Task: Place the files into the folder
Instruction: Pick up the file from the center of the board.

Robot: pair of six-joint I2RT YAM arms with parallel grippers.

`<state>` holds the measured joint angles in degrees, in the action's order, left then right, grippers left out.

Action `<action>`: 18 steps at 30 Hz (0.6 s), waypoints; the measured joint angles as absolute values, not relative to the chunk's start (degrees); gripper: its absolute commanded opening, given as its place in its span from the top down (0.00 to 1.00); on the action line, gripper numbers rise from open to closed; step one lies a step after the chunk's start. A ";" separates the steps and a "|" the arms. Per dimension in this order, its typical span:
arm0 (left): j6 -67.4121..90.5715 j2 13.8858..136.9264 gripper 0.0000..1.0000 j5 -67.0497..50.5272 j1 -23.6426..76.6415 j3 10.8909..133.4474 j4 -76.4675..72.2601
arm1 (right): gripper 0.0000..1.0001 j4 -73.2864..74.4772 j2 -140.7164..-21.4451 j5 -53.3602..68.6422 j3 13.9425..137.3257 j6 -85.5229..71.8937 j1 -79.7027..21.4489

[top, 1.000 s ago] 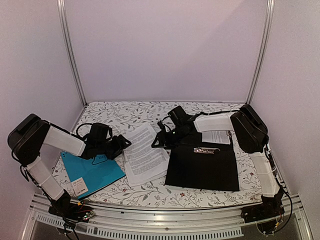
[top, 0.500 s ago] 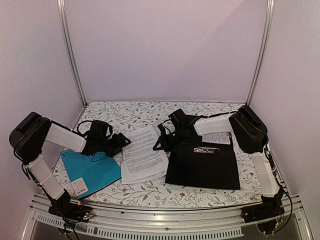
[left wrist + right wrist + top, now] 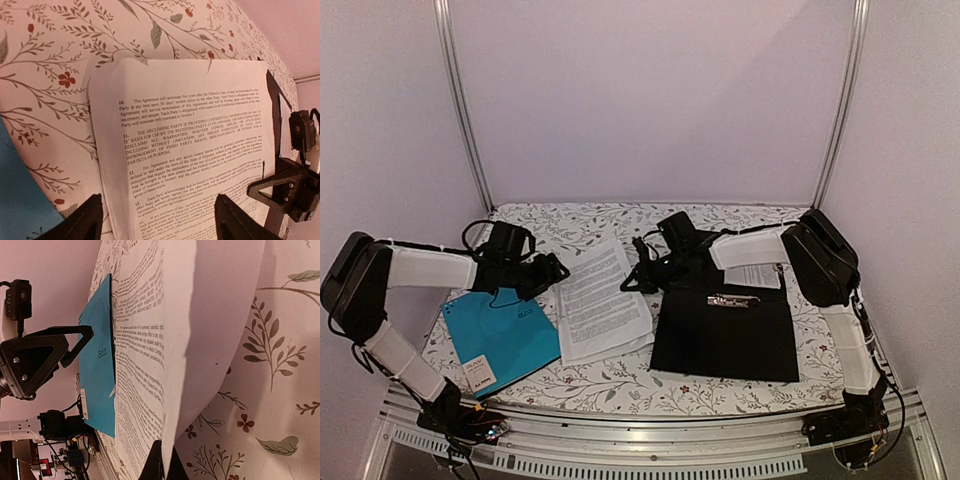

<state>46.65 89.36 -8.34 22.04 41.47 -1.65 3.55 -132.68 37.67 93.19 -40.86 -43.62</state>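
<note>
The files (image 3: 605, 300), white sheets of dense black print, lie on the flowered cloth between the two folders. My right gripper (image 3: 631, 284) is shut on their right edge; in the right wrist view the files (image 3: 150, 340) curl up off the cloth from the gripper (image 3: 165, 467). My left gripper (image 3: 554, 270) stands open at their left edge. In the left wrist view the files (image 3: 195, 140) fill the space ahead of this gripper (image 3: 157, 212), nothing between its fingers. The folder (image 3: 725, 335) lies open and flat to the right, silver clip (image 3: 732, 299) at its top.
A teal-blue folder (image 3: 500, 340) lies at the front left, also visible as the teal-blue folder (image 3: 97, 370) behind the files. Another printed sheet (image 3: 754, 273) sits under my right forearm on the black folder's back half. Metal frame posts (image 3: 460, 110) stand at the back corners.
My right gripper has shut on the files' right edge. The left arm has swung back and to the left, its gripper still open. The files have shifted slightly leftward.
</note>
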 measured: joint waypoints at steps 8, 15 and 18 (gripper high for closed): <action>39.90 77.69 0.23 -1.85 21.08 47.83 8.34 | 1.00 1.85 -126.72 37.60 92.20 -42.24 -43.68; 35.42 75.44 0.23 -0.01 20.47 50.78 13.74 | 1.00 7.75 -119.20 36.99 89.62 -39.46 -43.72; 34.54 75.46 0.22 -1.10 20.45 50.78 15.09 | 1.00 14.76 -115.28 36.10 87.66 -34.96 -43.72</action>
